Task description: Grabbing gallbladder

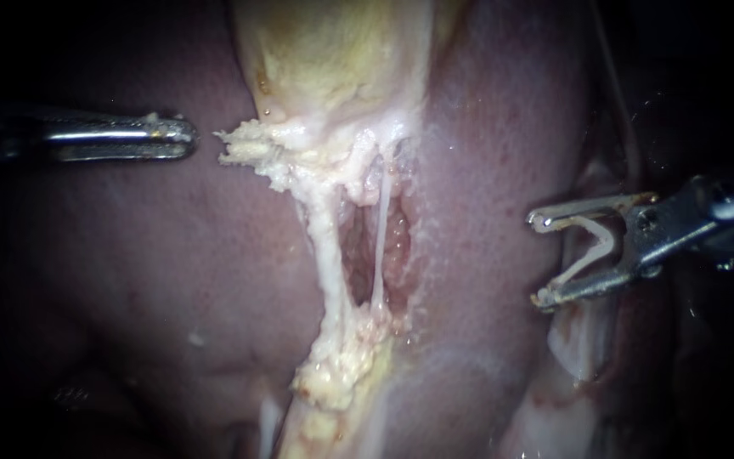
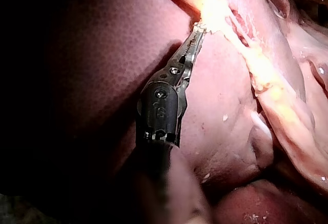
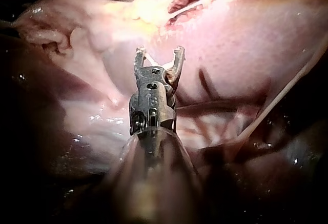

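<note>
Jaws on our left instrument look closed on nothing, tip just beside the frayed edge of the gallbladder, way closer than our wide-open right instrument.

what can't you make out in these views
Endoscope view: the gallbladder runs off the top edge, so its extent is unseen.
Left wrist view: glare hides whether the left instrument touches anything at its tip.
Endoscope view: the pale V inside the right instrument, jaws open, is too small to identify.
</note>
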Robot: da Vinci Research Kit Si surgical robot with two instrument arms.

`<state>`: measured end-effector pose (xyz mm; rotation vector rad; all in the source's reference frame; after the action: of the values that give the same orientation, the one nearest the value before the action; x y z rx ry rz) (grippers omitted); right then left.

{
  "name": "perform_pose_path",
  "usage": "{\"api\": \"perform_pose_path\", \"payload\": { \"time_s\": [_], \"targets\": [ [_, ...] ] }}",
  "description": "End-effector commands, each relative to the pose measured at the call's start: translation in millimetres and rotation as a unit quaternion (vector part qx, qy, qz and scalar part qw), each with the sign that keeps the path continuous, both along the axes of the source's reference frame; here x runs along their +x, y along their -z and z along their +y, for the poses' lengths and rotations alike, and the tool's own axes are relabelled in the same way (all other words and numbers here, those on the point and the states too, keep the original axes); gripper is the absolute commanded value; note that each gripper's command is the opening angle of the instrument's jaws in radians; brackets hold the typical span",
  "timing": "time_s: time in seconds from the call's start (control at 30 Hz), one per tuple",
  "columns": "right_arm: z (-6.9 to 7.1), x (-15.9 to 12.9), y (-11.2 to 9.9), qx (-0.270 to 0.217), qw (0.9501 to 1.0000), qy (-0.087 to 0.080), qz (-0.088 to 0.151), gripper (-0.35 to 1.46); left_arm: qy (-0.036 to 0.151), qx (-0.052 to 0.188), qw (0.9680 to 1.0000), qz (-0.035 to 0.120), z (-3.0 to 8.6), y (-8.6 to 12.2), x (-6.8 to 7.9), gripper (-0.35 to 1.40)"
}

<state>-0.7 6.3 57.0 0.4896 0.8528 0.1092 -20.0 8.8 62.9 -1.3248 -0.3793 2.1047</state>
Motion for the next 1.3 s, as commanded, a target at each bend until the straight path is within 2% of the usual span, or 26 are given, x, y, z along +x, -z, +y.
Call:
{"api": "perform_pose_path", "payload": {
  "time_s": [0.03, 0.1, 0.2, 0.3, 0.5, 0.73, 0.87, 0.93, 1.13, 1.3],
  "targets": [
    [0.0, 0.0, 0.0, 0.000, 1.0000, 0.000, 0.000, 0.48, 0.001, 0.000, 1.0000, -0.004, 0.1, 0.2, 0.0, -0.32],
    [0.0, 0.0, 0.0, 0.000, 1.0000, 0.000, 0.000, 0.48, 0.004, -0.001, 1.0000, -0.003, 0.3, 0.2, 0.0, 0.24],
    [0.0, 0.0, 0.0, 0.000, 1.0000, 0.000, 0.000, 0.48, 0.002, -0.010, 0.9999, 0.001, 0.5, -0.1, -0.4, 0.64],
    [0.0, 0.0, 0.0, 0.000, 1.0000, 0.000, 0.000, 0.48, 0.005, -0.012, 0.9999, 0.003, 0.5, -0.8, -1.4, 0.79],
    [0.0, 0.0, 0.0, 0.000, 1.0000, 0.000, 0.000, 0.48, 0.013, -0.018, 0.9997, 0.009, -0.1, -2.8, -4.4, 0.79],
    [0.0, 0.0, -0.1, 0.000, 1.0000, 0.000, 0.000, 0.48, 0.007, -0.022, 0.9997, 0.002, -0.5, -6.3, -7.7, 0.67],
    [0.0, 0.0, -0.1, 0.000, 1.0000, 0.000, 0.000, 0.48, 0.005, -0.020, 0.9998, -0.001, -0.9, -7.7, -8.6, 0.59],
    [0.0, 0.0, -0.1, 0.000, 1.0000, 0.000, 0.000, 0.48, 0.008, -0.017, 0.9998, -0.004, -1.1, -8.1, -9.0, 0.46],
    [0.0, 0.1, -0.1, 0.000, 1.0000, 0.000, 0.000, 0.48, 0.007, -0.009, 0.9999, -0.003, -1.2, -8.7, -10.0, 0.34],
    [0.0, 0.1, -0.1, 0.000, 1.0000, 0.000, 0.000, 0.48, 0.012, 0.001, 0.9999, -0.005, -1.1, -8.8, -10.5, 0.12]
  ]
}}
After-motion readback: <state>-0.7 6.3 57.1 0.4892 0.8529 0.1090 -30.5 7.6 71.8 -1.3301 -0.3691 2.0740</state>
